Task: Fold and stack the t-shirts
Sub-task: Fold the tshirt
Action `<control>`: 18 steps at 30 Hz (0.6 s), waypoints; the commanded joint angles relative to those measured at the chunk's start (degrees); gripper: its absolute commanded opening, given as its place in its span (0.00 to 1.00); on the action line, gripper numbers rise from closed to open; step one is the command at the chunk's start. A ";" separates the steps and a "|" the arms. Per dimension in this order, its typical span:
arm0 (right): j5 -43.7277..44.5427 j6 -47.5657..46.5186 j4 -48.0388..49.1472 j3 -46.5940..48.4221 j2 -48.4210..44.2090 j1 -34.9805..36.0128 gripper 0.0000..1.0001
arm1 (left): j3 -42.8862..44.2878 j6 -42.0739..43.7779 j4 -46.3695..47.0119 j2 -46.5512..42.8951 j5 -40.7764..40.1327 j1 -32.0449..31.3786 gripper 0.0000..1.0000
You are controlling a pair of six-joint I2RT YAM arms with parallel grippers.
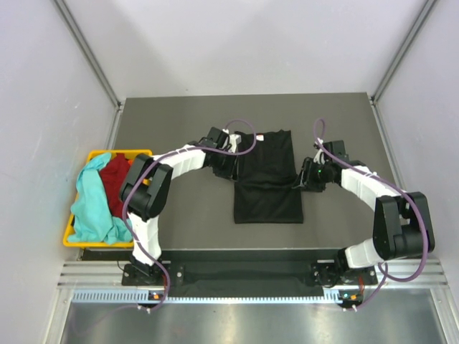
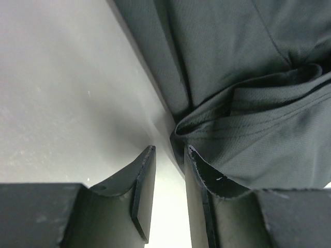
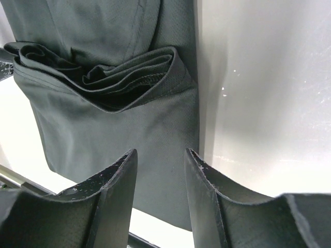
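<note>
**Item under work.** A black soft-cloth short-sleeved t-shirt (image 1: 267,179) lies flat at the middle of the grey tabletop (image 1: 179,122). It is narrowed to a long strip running from the far side toward the near edge. A bunched ridge of loose layers crosses it about halfway along.

**Waiting stock.** A teal cloth shirt (image 1: 90,201) and a red cloth shirt (image 1: 115,186) sit heaped in a yellow plastic basket (image 1: 118,152) at the tabletop's left edge.

**Jaws.** The left jaws are low at the strip's left edge, level with the ridge. They are spread and hold nothing, with bare tabletop between them and the cloth edge just beside the inner one. The right jaws are at the strip's right edge. They are also spread and hold nothing, with cloth below and ahead.

**Hazards, as judged:**
- The left jaws may close on nothing, because they sit beside the hem rather than over it.
- Either side may pinch only the top layer of the ridge. The tucked layers beneath would then spill out and undo the narrowing.
- If one side grips deeper or lifts sooner, the fold would come out skewed.
- A low carry could drag the near half across the tabletop and wrinkle it.
</note>
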 commanded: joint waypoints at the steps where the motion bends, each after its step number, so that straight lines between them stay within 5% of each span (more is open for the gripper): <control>1: -1.13 -0.97 2.66 2.80 0.03 0.39 0.43 | 2.95 2.58 1.73 1.06 1.16 0.28 0.34; 9: -1.05 -0.88 2.92 2.71 0.47 0.39 0.43 | 5.49 4.42 0.68 3.70 2.48 0.28 0.34; 12: -0.96 -0.79 3.19 2.54 0.47 0.39 0.43 | 6.02 4.78 0.58 4.14 2.22 0.28 0.24; 15: -0.34 -0.88 3.62 2.36 1.17 0.47 0.42 | 6.02 4.34 1.11 3.79 1.52 0.28 0.05; 18: 0.53 -1.05 5.11 2.19 2.23 0.39 0.42 | 6.11 3.02 1.99 3.79 0.90 0.45 0.00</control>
